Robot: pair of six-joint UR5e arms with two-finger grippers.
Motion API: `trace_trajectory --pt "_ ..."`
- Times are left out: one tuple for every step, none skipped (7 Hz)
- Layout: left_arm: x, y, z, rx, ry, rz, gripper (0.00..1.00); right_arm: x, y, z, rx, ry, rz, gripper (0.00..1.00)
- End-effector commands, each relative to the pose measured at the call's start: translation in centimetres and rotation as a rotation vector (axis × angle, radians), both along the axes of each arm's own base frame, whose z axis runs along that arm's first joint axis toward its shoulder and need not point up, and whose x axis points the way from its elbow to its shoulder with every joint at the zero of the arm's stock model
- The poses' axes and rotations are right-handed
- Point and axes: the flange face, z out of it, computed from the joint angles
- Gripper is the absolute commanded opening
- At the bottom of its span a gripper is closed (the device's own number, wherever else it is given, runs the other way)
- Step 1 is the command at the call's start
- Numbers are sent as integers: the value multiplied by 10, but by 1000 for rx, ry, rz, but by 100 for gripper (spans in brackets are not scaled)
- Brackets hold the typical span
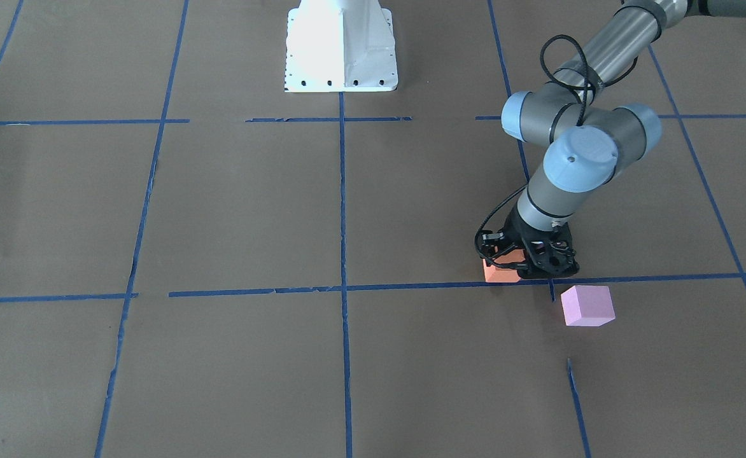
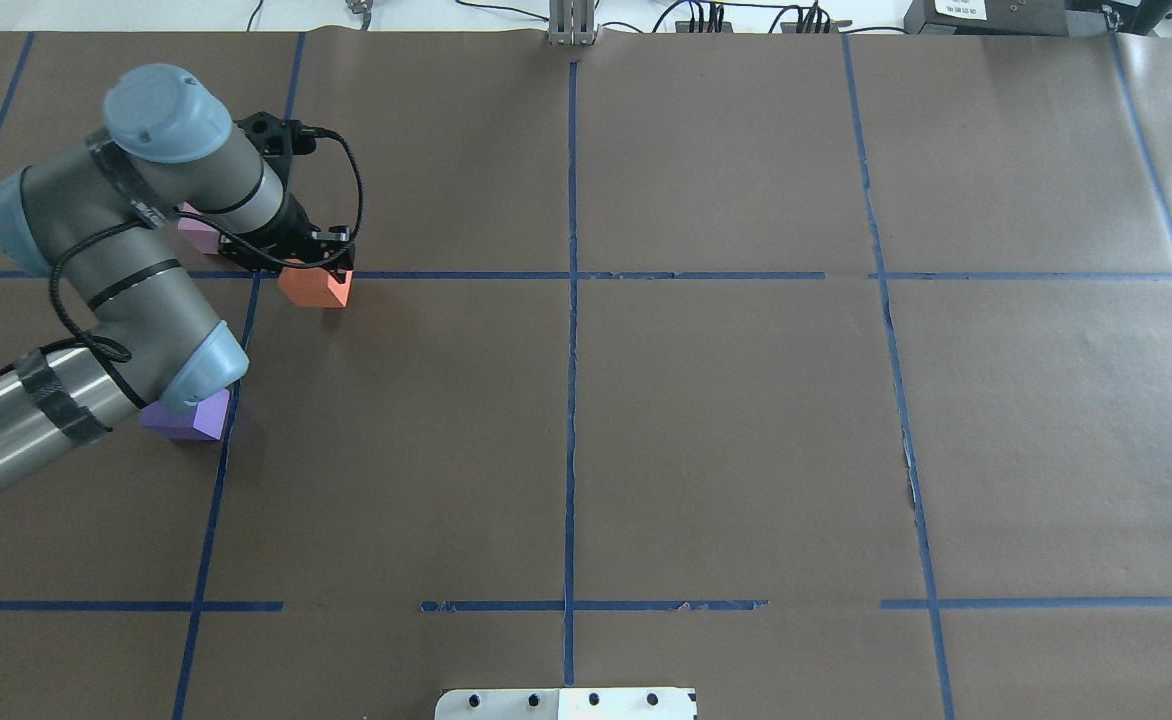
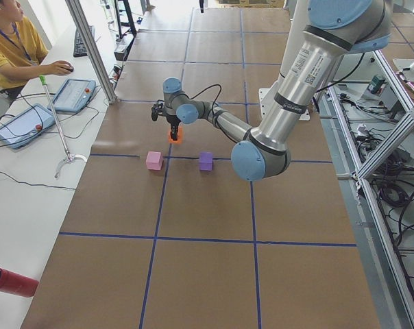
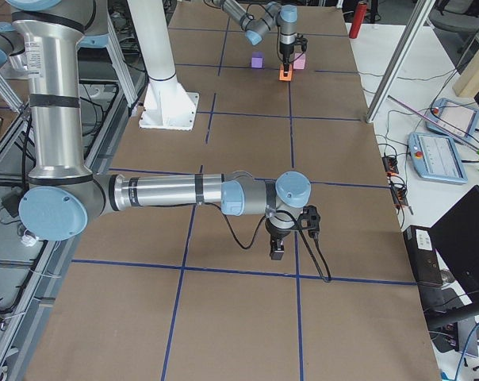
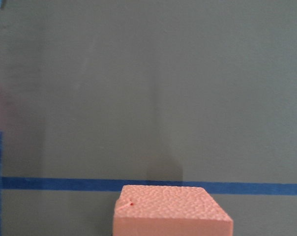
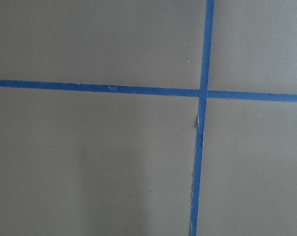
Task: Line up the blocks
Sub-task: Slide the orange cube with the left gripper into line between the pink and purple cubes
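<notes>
The left gripper point(image 1: 518, 264) stands over the orange block point(image 2: 314, 288) toward the table's point(image 2: 726, 430) far left corner. Its fingers sit against two sides and appear to pinch it, likely because this cube sits out of line with the others. The pale pink block point(image 1: 587, 306) and the purple block point(image 2: 189, 419) lie nearer the left edge, well apart, with a gap between them. The orange cube looks matte and pebbled like foam, and is held in the air near a blue tape line point(image 2: 466, 275). The right gripper point(image 4: 277, 248) hangs near the right edge; its finger state cannot be told.
</notes>
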Motion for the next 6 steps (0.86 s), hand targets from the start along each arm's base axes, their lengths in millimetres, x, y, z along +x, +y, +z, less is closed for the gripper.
trace_trajectory --pt "-54 7 71 24 -52 75 17 0 0 0 0 0 0 100" --pt "-53 10 72 10 -34 96 17 0 0 0 0 0 0 100" --pt "-52 16 81 -11 -28 112 23 0 0 0 0 0 0 100" --pt "-53 18 88 -19 -35 112 62 0 0 0 0 0 0 100" --pt "-52 19 88 -30 -34 105 99 0 0 0 0 0 0 100" --pt "-53 19 86 -30 -32 102 100 0 0 0 0 0 0 100"
